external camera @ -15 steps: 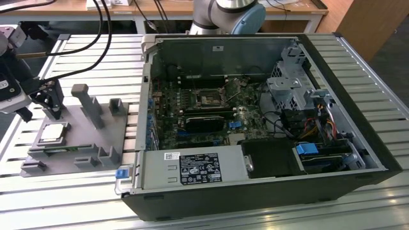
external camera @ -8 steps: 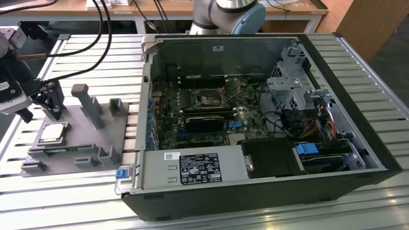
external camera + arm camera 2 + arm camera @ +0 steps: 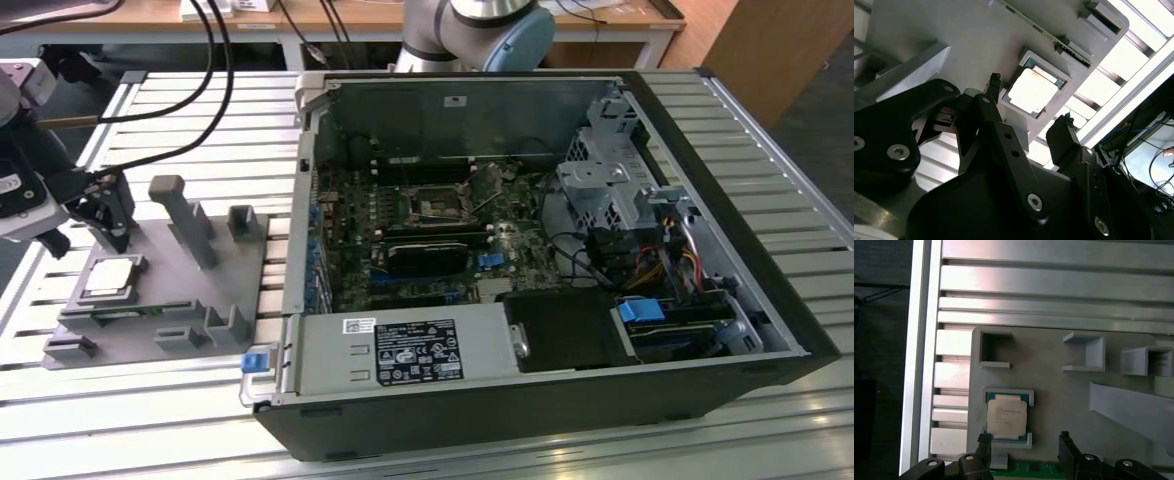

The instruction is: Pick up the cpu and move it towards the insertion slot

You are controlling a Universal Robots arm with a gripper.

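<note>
Close above the cpu (image 3: 1006, 416), the claw (image 3: 1024, 436), jaws spread, empty.

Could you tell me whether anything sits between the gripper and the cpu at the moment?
Nothing visible does. The cpu lies uncovered in its recess in the grey fixture, and the open gripper hangs close to it with no object between them.

The gripper (image 3: 1024, 437) points downward with its two black fingers (image 3: 985, 442) spread wide, gripping nothing. In the exterior view the wrist (image 3: 20, 190) sits just above the gripper, and the arm's base joint (image 3: 481, 30) is well apart from it.
</note>
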